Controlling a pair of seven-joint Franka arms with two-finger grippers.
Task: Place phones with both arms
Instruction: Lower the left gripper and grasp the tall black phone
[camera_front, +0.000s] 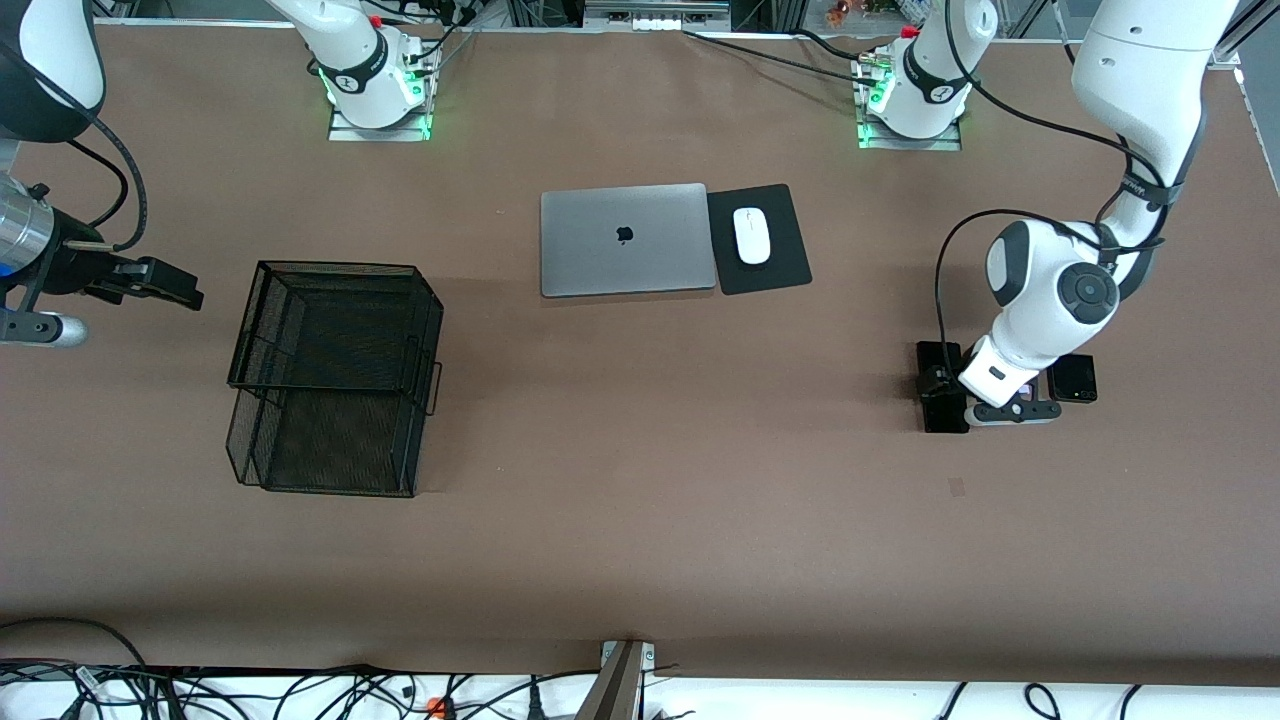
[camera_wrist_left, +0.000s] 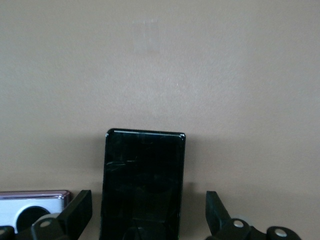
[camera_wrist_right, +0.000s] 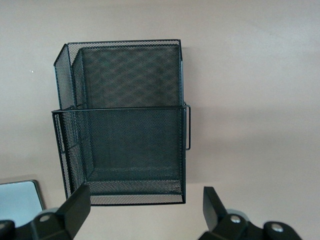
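Phones lie toward the left arm's end of the table. Across the front view: the right gripper (camera_front: 190, 298) waits beside the black mesh basket (camera_front: 330, 380), fingers spread, holding nothing. The grey laptop (camera_front: 625, 240) and white mouse (camera_front: 752, 236) sit clear of any path. The left gripper (camera_wrist_left: 149, 220) hangs low over the long black phone (camera_wrist_left: 143, 182), jaws spread, straddling it; the lilac-white phone (camera_wrist_left: 30, 207) lies just beside, risking a bump. Grasping seems the step; next, descend and close.

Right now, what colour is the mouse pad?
Black mouse pad, under the white mouse; front view.
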